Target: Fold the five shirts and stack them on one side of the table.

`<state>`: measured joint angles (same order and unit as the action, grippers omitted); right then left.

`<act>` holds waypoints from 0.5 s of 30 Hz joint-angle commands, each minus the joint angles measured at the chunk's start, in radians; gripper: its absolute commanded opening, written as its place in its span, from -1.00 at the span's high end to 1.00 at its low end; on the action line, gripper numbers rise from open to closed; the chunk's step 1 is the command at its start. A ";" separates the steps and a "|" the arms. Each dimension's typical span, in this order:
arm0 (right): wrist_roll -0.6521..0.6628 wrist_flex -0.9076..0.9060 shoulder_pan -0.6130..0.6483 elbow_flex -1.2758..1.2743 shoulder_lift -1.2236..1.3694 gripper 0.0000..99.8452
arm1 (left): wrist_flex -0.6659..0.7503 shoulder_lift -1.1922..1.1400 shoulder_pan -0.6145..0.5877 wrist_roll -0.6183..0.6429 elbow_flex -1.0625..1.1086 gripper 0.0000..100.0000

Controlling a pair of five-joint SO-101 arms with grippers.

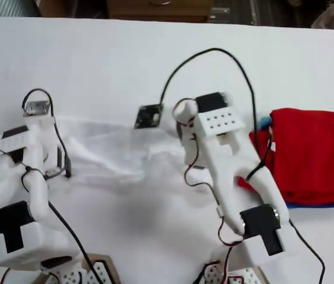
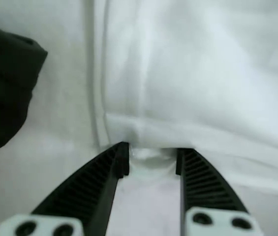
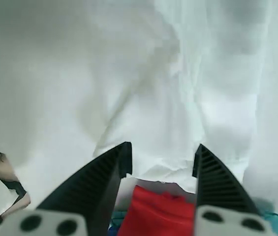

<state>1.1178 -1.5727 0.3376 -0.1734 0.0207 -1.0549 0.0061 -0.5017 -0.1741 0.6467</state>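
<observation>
White shirt [image 1: 116,151]: flat on bench [image 1: 155,59], hem at the parted tips of left gripper [image 2: 151,160]. Right gripper [image 3: 161,157]: likewise released, over opposite edge; folded stack [image 1: 314,157] just beside. Best pinch both hems evenly.

We see a white shirt [image 1: 113,155] on a white table [image 1: 155,59], barely set off from it. At three o'clock on the table lies a red shirt [image 1: 314,154], with a blue shirt [image 1: 315,206] edging out at its six o'clock. The left arm [image 1: 19,183] and right arm [image 1: 232,165] are white with black motors [image 1: 260,223] and black cables [image 1: 214,52]. The left gripper [image 2: 149,160] and right gripper [image 3: 161,160] are black and ribbed.
</observation>
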 commanded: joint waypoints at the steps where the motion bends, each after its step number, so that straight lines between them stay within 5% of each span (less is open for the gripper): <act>1: 0.006 0.051 -0.048 -0.005 -0.056 0.58 | 0.014 0.032 0.012 -0.012 -0.004 0.63; 15: 0.006 0.357 -0.077 -0.247 -0.056 0.58 | 0.014 0.032 0.012 -0.012 -0.004 0.63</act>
<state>1.1178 -1.2597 0.2716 -0.4097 0.0207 -1.0549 0.0061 -0.5017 -0.1741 0.6467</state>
